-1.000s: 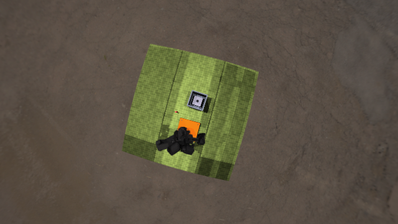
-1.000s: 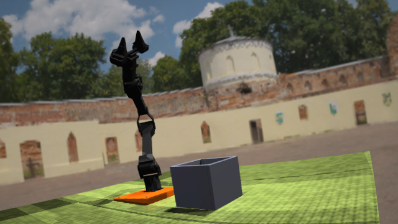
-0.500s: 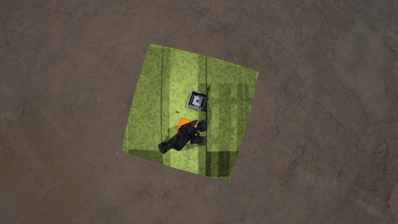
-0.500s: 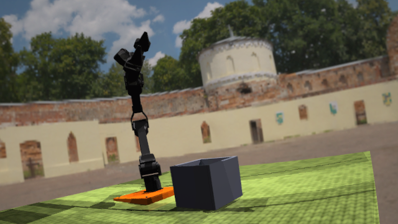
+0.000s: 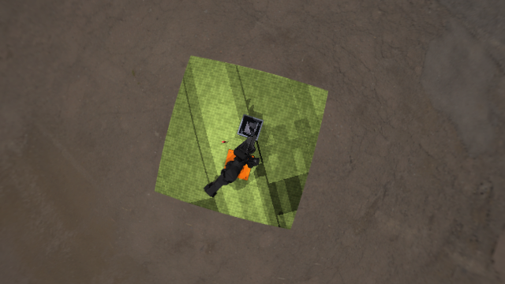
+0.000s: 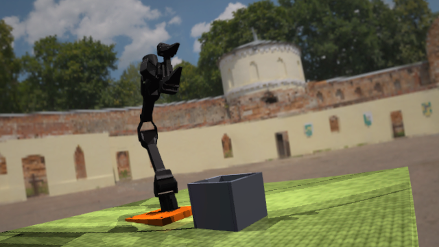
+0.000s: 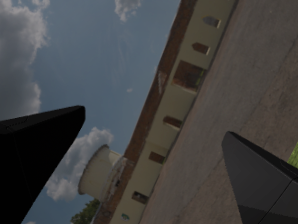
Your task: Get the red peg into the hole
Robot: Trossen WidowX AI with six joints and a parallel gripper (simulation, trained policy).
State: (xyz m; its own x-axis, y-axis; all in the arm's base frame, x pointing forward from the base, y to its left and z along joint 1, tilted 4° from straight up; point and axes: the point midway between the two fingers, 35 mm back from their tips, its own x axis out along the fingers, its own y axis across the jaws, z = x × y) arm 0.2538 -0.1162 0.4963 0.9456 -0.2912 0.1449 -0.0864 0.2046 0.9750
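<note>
The red peg (image 5: 224, 141) is a tiny red piece lying on the green mat (image 5: 209, 91) (image 6: 343, 206), left of the box in the top view. It does not show in the exterior view or the wrist view. The grey open box (image 5: 253, 117) (image 6: 212, 206) stands upright on the mat. The plate in its bottom is shadowed, and its hole cannot be made out. My gripper (image 5: 256, 150) (image 6: 180, 56) (image 7: 155, 125) is open and empty, high above the mat. Its fingers point sideways, and the peg is not near them.
The orange base plate (image 5: 245, 173) (image 6: 161, 219) of the arm lies on the mat beside the box. The black arm rises steeply from it. The wrist view shows sky, a wall and ground between the fingers.
</note>
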